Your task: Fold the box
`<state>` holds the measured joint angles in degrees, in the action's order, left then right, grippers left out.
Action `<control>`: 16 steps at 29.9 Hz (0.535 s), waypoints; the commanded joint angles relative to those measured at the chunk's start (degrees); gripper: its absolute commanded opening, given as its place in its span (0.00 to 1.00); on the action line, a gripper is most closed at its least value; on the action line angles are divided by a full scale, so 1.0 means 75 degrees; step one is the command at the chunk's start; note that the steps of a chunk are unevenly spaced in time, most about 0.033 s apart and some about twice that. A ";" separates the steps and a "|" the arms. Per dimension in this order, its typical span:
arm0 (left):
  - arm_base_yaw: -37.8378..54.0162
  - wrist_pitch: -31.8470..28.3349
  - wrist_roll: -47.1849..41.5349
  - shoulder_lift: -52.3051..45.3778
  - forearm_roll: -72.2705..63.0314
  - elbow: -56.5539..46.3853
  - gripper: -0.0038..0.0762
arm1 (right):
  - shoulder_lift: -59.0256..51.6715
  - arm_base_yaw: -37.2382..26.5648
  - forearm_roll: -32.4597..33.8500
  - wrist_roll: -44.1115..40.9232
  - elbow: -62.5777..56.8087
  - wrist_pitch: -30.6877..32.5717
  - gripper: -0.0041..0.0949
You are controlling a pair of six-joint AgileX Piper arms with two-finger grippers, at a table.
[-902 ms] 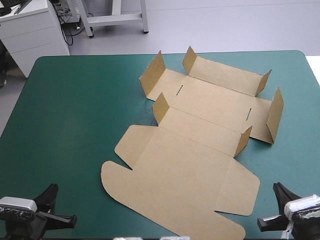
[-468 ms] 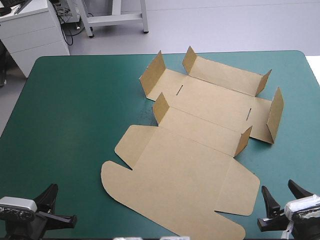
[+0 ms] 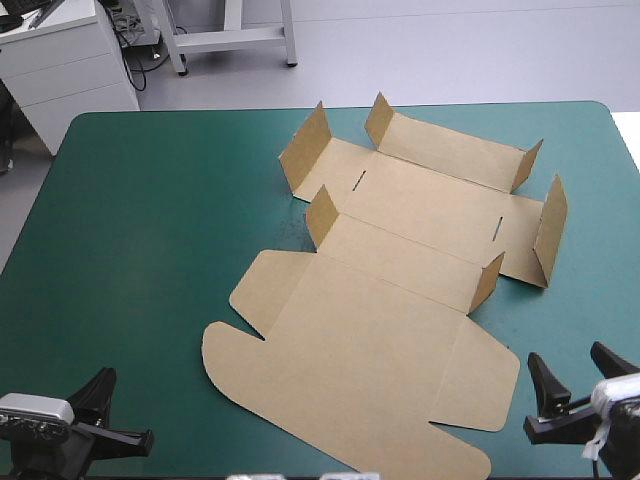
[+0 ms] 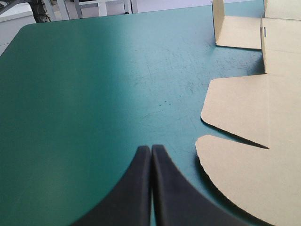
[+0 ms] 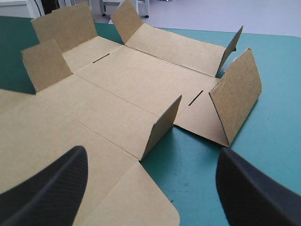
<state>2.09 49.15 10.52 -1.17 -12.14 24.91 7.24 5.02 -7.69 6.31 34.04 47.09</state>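
Lying ahead of wide-apart right end effector (image 3: 567, 355): box (image 3: 400, 290); left end effector (image 4: 151, 148) pressed together, box beside it.

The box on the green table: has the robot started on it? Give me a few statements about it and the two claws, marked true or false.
1. The box lies spread out on the teal-green cover, with a few small flaps standing up. True.
2. The left gripper grips a corner of the box. False: it is shut on nothing, over bare cover beside the box's rounded edge.
3. The right gripper is open. True.
4. The box is a finished tray. False: its long panels and the big lid panel lie flat; only small end flaps stand.
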 commanded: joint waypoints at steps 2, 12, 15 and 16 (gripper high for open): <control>-0.0001 -0.0545 -0.0038 -0.0070 -0.0111 0.0161 0.01 | 0.1719 -0.0037 -0.0040 -0.0964 0.1401 -0.0248 0.75; -0.0001 -0.0545 -0.0038 -0.0070 -0.0126 0.0161 0.01 | 0.5396 -0.0037 0.0009 -0.1782 0.3715 0.0470 0.75; -0.0001 -0.0545 -0.0038 -0.0070 -0.0126 0.0161 0.01 | 0.6312 -0.0037 0.0020 -0.2364 0.4098 0.0767 0.75; -0.0001 -0.0545 -0.0038 -0.0070 -0.0126 0.0161 0.01 | 0.6569 -0.0037 0.0020 -0.2405 0.4171 0.0900 0.75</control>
<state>2.09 49.15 10.52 -1.17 -12.14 24.91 51.57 5.02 -7.69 -9.36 61.87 54.43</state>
